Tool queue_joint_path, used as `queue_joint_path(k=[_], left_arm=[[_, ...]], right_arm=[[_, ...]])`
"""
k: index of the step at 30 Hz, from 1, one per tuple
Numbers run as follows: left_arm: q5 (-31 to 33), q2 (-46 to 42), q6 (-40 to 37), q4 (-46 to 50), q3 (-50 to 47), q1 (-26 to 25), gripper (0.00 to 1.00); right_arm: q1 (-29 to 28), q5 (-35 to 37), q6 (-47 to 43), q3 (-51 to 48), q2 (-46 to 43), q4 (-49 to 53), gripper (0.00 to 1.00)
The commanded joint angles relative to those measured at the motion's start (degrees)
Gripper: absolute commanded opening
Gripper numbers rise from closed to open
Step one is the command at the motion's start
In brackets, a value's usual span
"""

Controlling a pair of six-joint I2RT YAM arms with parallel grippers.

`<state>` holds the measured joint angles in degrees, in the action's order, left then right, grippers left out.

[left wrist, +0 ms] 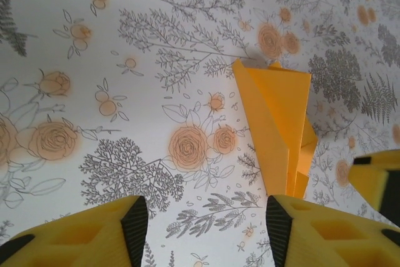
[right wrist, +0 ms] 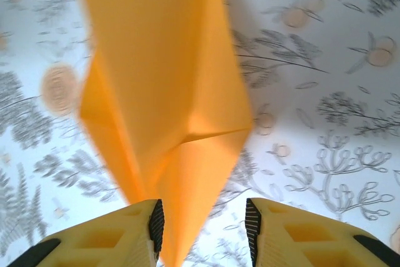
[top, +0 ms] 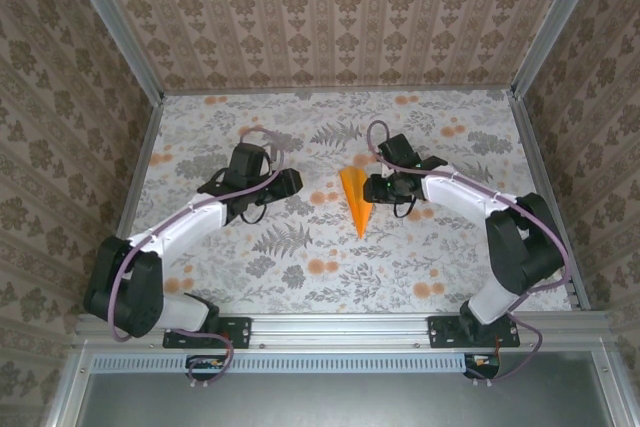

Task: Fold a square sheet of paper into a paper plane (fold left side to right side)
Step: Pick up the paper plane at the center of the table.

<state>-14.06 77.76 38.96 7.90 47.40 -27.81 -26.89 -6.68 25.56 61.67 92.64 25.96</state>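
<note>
The orange paper (top: 355, 201) lies on the floral table as a narrow creased dart, its tip pointing toward the arms. In the left wrist view the paper plane (left wrist: 278, 123) sits ahead and to the right of my open left gripper (left wrist: 205, 223), apart from its fingers. My left gripper (top: 293, 184) rests a short way left of the paper. My right gripper (top: 373, 188) is at the paper's right edge. In the right wrist view the folded paper (right wrist: 162, 85) runs down between the open fingers of my right gripper (right wrist: 203, 223), close against the left pad (right wrist: 155, 220).
The floral tablecloth (top: 300, 267) covers the whole work surface, with patterned walls (top: 330, 7) on three sides and a metal rail (top: 340, 325) at the near edge. A yellow finger of the right gripper (left wrist: 378, 182) shows at the right of the left wrist view.
</note>
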Motion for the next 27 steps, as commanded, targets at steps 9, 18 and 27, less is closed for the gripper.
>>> queue_joint_path(k=[9, 18, 27], left_arm=[[0.4, -2.8, -1.1, 0.1, 1.1, 1.2, 0.59], [0.4, -3.1, -1.0, 0.3, 0.7, 1.3, 0.6], [0.3, -3.1, -1.3, 1.0, 1.1, 1.3, 0.6]], right_arm=[[-5.4, 0.7, -1.2, 4.4, 6.3, 5.7, 0.46], [-5.5, -0.4, -1.5, 6.5, 10.8, 5.1, 0.38], [-5.5, -0.7, -1.2, 7.8, 13.9, 3.4, 0.34]])
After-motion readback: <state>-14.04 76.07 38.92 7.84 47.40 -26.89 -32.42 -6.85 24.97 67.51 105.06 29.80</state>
